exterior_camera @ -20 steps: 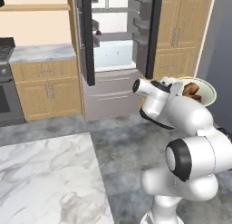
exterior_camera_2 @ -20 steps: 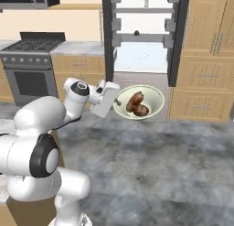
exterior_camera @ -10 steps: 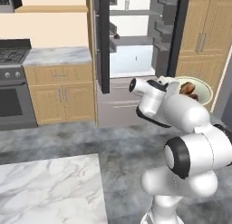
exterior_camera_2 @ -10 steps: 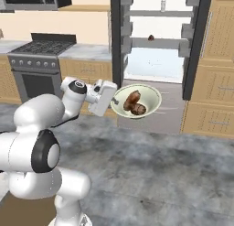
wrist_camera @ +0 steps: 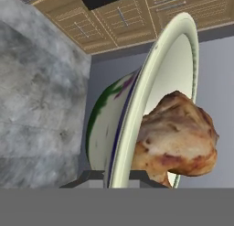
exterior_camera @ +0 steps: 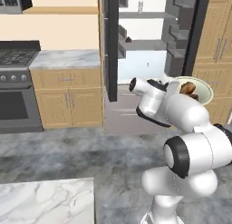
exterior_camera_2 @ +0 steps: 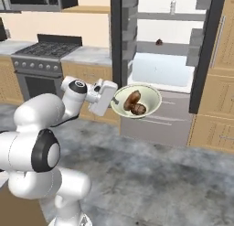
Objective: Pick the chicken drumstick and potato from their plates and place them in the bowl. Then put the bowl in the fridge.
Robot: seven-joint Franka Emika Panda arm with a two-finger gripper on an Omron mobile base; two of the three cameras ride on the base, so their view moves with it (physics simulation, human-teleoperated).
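We carry the round, deep cream bowl with its thin darker rim in our two-finger gripper, whose dark fingers are clamped together on the near edge of the rim; in the hand view the rim runs straight up from between the finger tips, one tip on the painted outer wall and one on the inside. Beyond the fingers, inside the bowl, lie the golden-brown lumpy chicken drumstick and the rounder, dark-brown potato, touching each other, so we judge the loading part done and the storing part in hand. The relation that matters now is where the tall, black-framed fridge with the white interior lies from the fingers: off to the left of the direction the fingers point, its doors standing open to either side. In the right base view the bowl hangs in front of the white interior, roughly level with its floor above the grey lower drawers, and apart from it, not yet inside. Since all the bowl's weight hangs out beyond the pinched rim, we judge it must travel forward and stay level, or the drumstick and potato could roll toward the far rim.
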